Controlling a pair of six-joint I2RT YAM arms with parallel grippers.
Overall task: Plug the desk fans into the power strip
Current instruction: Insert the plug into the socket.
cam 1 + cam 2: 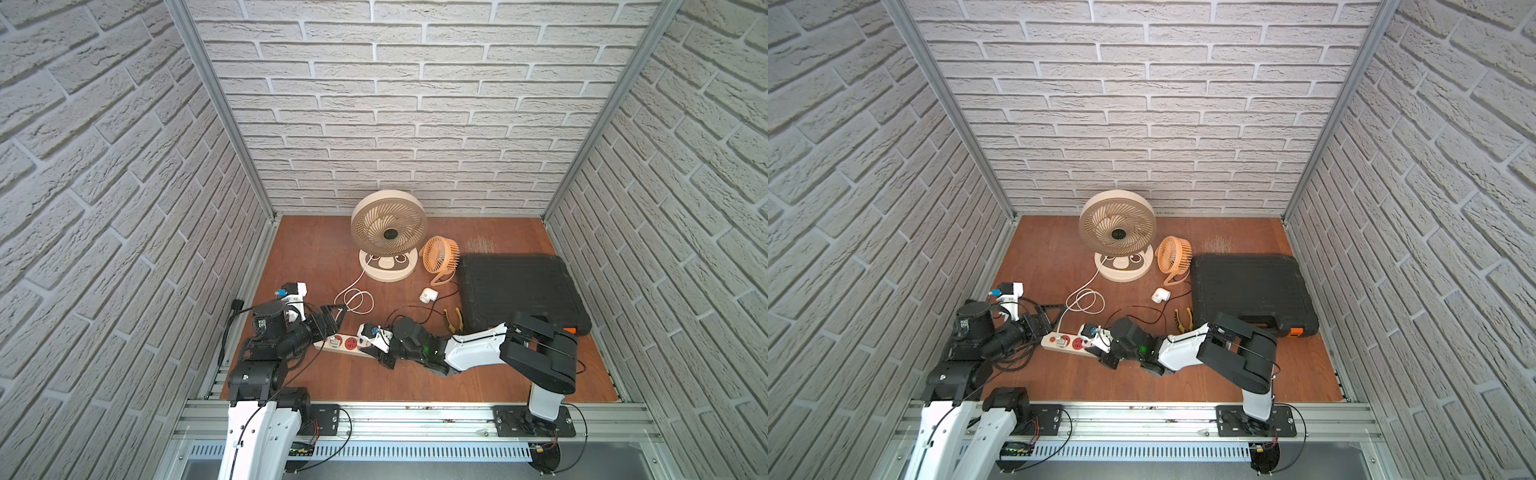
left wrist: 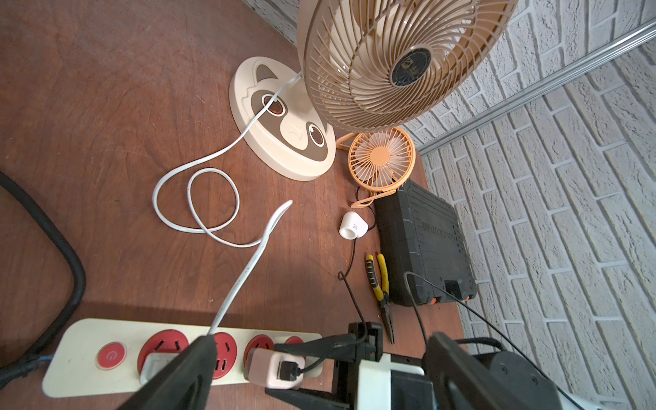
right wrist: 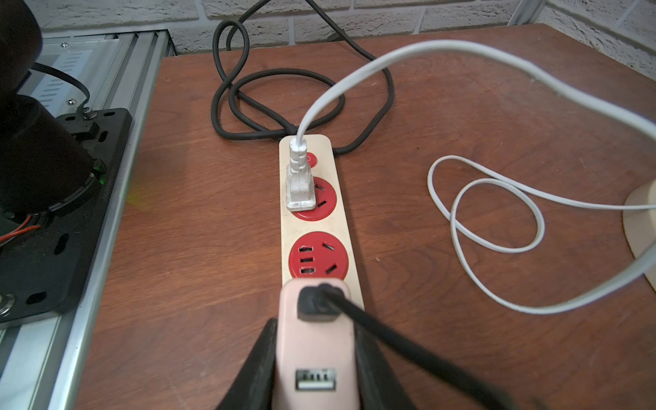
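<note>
Left hand [image 1: 334, 316] was spread wide with nothing in it, hovering just over the button end of the power strip [image 3: 319, 225]. That strip lay flat on the table [image 1: 415, 382], toward the front, between the two arms. Right hand [image 3: 314, 326] was clamped on a pink adapter [image 3: 312, 358] with a black cable in it, down at the third socket along from the button.

Progress-wise, the big cream fan [image 1: 388, 224] had its white plug [image 3: 300, 184] in the first socket, right beside the red button [image 2: 111, 355]. Its flat white cord [image 2: 250, 266] arced up from there. The plug looked a bit tilted from the right wrist view, so I couldn't swear it was fully home. If that's the fan meant, I'd call it basically done. The little orange fan [image 1: 440, 253] had a thin black lead running toward the pink adapter, and I couldn't tell if that adapter was seated.

As for writing, only the power symbol on the button was legible. The black case [image 1: 519, 291] had raised lettering and the big fan's hub had a badge, both too blurry to read.
</note>
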